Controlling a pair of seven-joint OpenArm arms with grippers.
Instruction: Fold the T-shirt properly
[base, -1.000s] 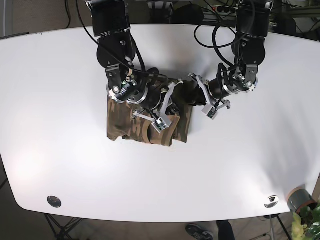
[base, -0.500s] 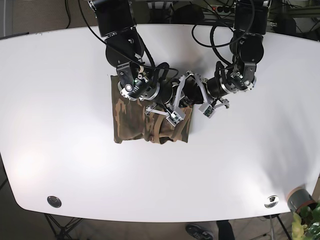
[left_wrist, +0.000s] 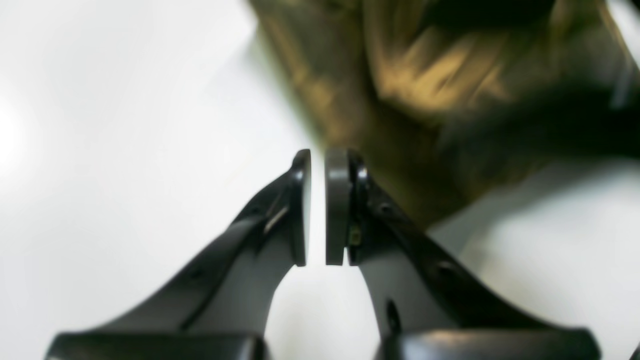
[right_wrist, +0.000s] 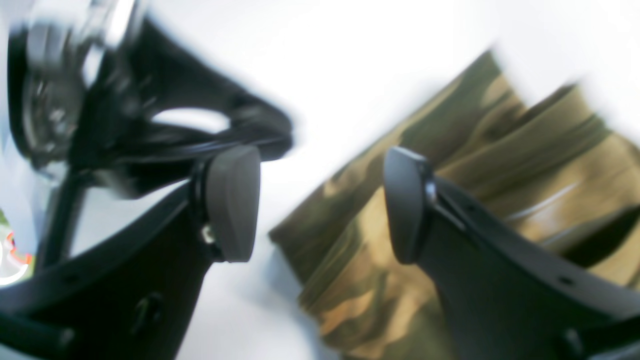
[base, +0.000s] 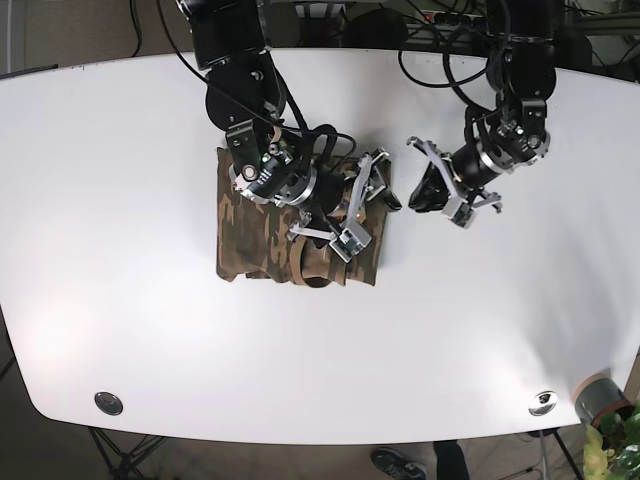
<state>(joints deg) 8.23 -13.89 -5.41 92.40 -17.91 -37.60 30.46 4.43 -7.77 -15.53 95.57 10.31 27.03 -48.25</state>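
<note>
Lying under open right pincer (base: 368, 205): folded T-shirt (base: 250, 230).

I see soft, creased camouflage cloth T-shirt (base: 270, 230) lying matt on the smooth, faintly glossy white worktop (base: 120, 200). My right hand (right_wrist: 320, 205) has matt dark grey pads (right_wrist: 235, 202) on smooth black plastic fingers.
</note>
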